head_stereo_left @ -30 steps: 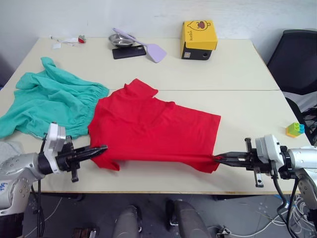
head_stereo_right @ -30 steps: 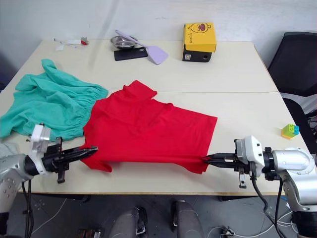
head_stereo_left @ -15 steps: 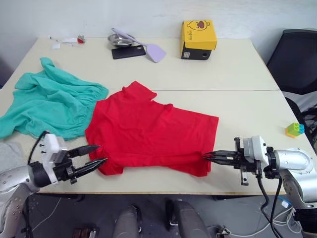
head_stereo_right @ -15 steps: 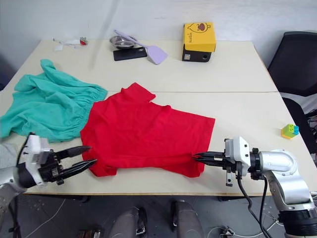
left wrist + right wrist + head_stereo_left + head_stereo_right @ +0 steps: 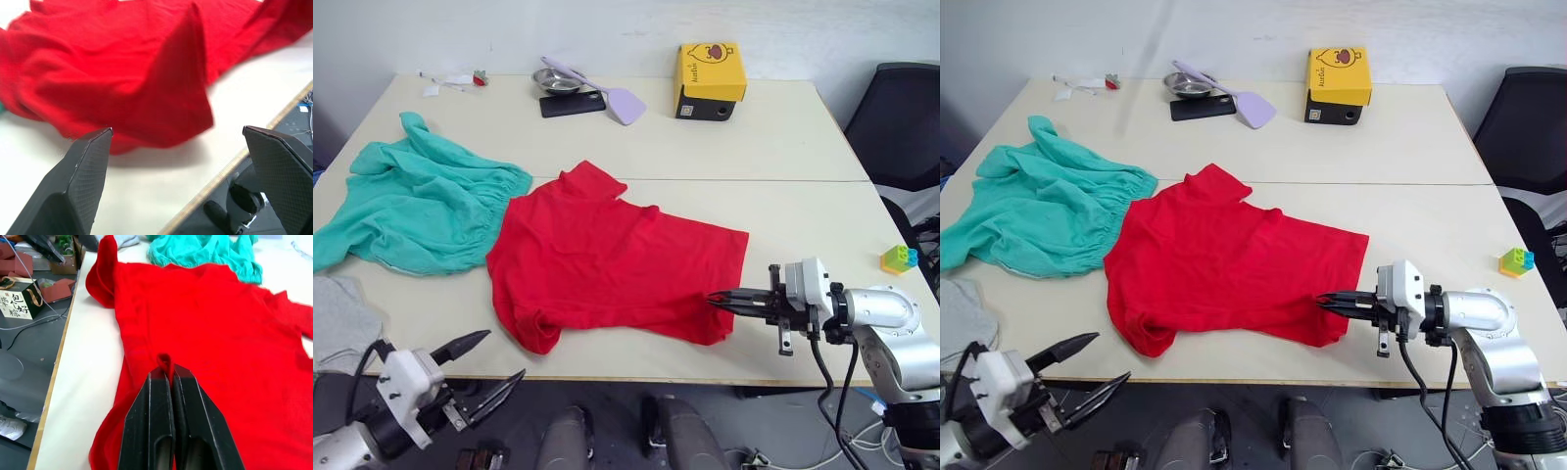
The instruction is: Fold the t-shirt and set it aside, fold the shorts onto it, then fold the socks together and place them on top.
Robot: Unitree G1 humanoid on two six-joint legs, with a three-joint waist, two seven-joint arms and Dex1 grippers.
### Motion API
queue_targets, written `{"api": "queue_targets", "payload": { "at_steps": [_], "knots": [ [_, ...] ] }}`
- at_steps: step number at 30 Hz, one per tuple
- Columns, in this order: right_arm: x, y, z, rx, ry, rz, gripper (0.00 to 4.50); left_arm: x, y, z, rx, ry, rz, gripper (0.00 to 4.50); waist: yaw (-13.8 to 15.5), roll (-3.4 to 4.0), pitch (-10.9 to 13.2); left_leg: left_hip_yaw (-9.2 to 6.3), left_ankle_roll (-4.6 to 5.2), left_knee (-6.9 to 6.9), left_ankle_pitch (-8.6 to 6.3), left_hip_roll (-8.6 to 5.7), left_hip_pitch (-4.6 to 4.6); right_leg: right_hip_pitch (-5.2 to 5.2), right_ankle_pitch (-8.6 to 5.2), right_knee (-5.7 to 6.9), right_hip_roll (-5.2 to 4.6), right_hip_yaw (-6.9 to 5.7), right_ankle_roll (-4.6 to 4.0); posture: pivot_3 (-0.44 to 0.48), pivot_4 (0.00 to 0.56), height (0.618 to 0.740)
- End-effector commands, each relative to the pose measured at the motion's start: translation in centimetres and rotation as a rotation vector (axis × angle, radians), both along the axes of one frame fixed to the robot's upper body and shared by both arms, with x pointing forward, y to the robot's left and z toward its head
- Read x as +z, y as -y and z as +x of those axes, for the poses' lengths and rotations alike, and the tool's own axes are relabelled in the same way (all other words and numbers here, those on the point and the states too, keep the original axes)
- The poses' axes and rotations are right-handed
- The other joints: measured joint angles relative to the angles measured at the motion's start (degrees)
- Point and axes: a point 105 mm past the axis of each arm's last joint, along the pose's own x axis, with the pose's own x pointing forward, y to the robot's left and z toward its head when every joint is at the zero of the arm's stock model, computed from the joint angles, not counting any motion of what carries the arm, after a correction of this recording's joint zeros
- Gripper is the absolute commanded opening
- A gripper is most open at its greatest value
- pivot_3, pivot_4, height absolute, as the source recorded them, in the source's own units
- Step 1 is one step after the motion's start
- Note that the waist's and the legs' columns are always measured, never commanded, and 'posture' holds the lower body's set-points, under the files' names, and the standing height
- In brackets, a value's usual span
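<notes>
Left gripper [image 5: 480, 364] has let go of shirt [image 5: 607, 255], now agape off table [image 5: 783, 137] edge; right gripper [image 5: 717, 300] still pinches hem. Shirt mid-table, crumpled; 1st fold needs regrasp.

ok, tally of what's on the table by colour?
Red: 2, the t-shirt and a small trinket
Teal-green: 1, the shorts
Light grey: 1, the socks
Yellow: 1, box
Black: 1, phone
Lilac: 1, spatula
Silver: 1, bowl
Multicolour: 1, toy block
Total: at least 9
</notes>
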Motion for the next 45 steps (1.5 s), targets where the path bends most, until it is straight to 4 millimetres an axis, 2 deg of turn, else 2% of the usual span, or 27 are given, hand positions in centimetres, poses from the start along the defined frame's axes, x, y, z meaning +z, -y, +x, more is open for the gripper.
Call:
{"api": "queue_targets", "payload": {
  "at_steps": [1, 6, 12, 15, 18, 23, 27, 30, 34, 39, 42, 45],
  "knots": [
    [0.4, -0.3, 0.0, 0.017, 0.009, 0.017, 0.00, -0.5, 1.1, 0.6, 0.019, 0.026, -0.010, 4.47, -0.02, 0.00, 0.00, 0.01, 0.05, 0.01, 0.00, -0.01, -0.03, 0.00, 0.02, -0.01, -0.01, 0.01, 0.03, 0.000, 0.150, 0.740],
    [0.4, -0.4, 0.0, 0.022, 0.006, 0.018, 0.00, -1.0, 1.9, 2.5, 0.122, 0.014, -0.058, 4.47, -0.05, -0.01, -0.02, 0.02, 0.24, 0.03, 0.04, 0.00, -0.08, -0.02, 0.33, 0.00, 0.00, 0.01, 0.59, 0.000, 0.150, 0.740],
    [0.3, -0.6, 0.0, 0.026, 0.005, 0.025, 0.00, -1.5, 3.0, 4.6, 0.248, -0.018, -0.099, 4.47, -0.07, -0.06, -0.05, 0.03, 0.25, 0.02, 0.04, 0.01, -0.08, -0.04, 0.36, 0.06, 0.01, 0.02, 0.63, 0.000, 0.150, 0.740],
    [0.3, -0.7, 0.0, 0.025, 0.006, 0.029, 0.00, -1.7, 3.7, 4.9, 0.235, -0.044, -0.087, 4.47, -0.03, -0.07, -0.05, -0.01, 0.25, 0.05, 0.04, 0.01, -0.08, -0.03, 0.37, 0.11, 0.03, 0.00, 0.66, 0.000, 0.150, 0.740],
    [0.3, -0.8, 0.1, 0.022, 0.008, 0.035, 0.00, -1.9, 3.4, 4.4, 0.206, -0.087, -0.081, 3.83, -0.12, -0.05, -0.05, 0.00, 0.24, 0.04, 0.04, 0.01, -0.08, -0.04, 0.37, 0.12, 0.03, 0.00, 0.66, 0.000, 0.150, 0.740],
    [0.3, -0.9, 0.3, 0.018, 0.011, 0.040, 0.00, -1.4, 0.2, 2.9, 0.083, -0.171, 0.010, 2.25, -0.15, -0.07, -0.05, 0.00, 0.18, 0.04, 0.02, 0.07, -0.04, -0.08, 0.31, 0.20, 0.05, -0.03, 0.54, 0.000, 0.150, 0.740],
    [0.2, -1.0, 0.5, 0.016, 0.013, 0.044, 0.00, -0.1, -2.9, 4.0, 0.048, -0.145, 0.113, 0.97, -0.02, -0.02, -0.06, 0.00, 0.15, 0.05, 0.05, 0.06, -0.01, -0.09, 0.22, 0.21, 0.03, -0.05, 0.37, 0.000, 0.150, 0.740],
    [0.2, -1.0, 0.6, 0.017, 0.016, 0.047, 0.00, 1.6, -4.3, 5.3, -0.009, -0.095, 0.170, 0.02, 0.11, -0.02, -0.06, -0.01, 0.17, 0.04, 0.06, 0.03, -0.03, -0.07, 0.19, 0.20, -0.05, -0.07, 0.31, 0.000, 0.150, 0.740],
    [0.2, -1.1, 0.7, 0.013, 0.019, 0.048, 0.00, 3.7, -6.3, 6.6, -0.069, -0.021, 0.305, 0.02, -0.11, -0.02, -0.06, 0.01, 0.16, -0.01, 0.05, 0.03, -0.04, -0.08, 0.31, 0.24, -0.12, -0.09, 0.43, 0.000, 0.150, 0.740],
    [0.1, -1.0, 0.7, 0.004, 0.020, 0.051, 0.00, 7.6, -7.0, 7.8, -0.230, 0.147, 0.496, 0.02, -0.21, -0.02, -0.05, 0.05, 0.04, -0.05, -0.02, 0.07, -0.02, -0.20, 0.25, 0.45, -0.12, -0.10, 0.32, 0.000, 0.150, 0.740],
    [0.0, -1.0, 0.8, -0.001, 0.021, 0.051, 0.00, 8.1, -7.0, 7.8, -0.378, 0.192, 0.689, 0.02, -0.18, 0.03, -0.04, 0.03, -0.04, -0.07, 0.00, 0.09, 0.00, -0.25, 0.19, 0.54, -0.10, -0.15, 0.22, 0.000, 0.150, 0.740],
    [-0.1, -1.0, 0.8, -0.004, 0.021, 0.049, 0.00, 6.8, -6.2, 7.4, -0.452, 0.185, 0.678, 0.02, -0.43, 0.23, -0.05, 0.13, -0.04, -0.11, 0.00, 0.09, 0.07, -0.23, 0.19, 0.55, -0.10, -0.07, 0.22, 0.000, 0.150, 0.740]
  ]
}}
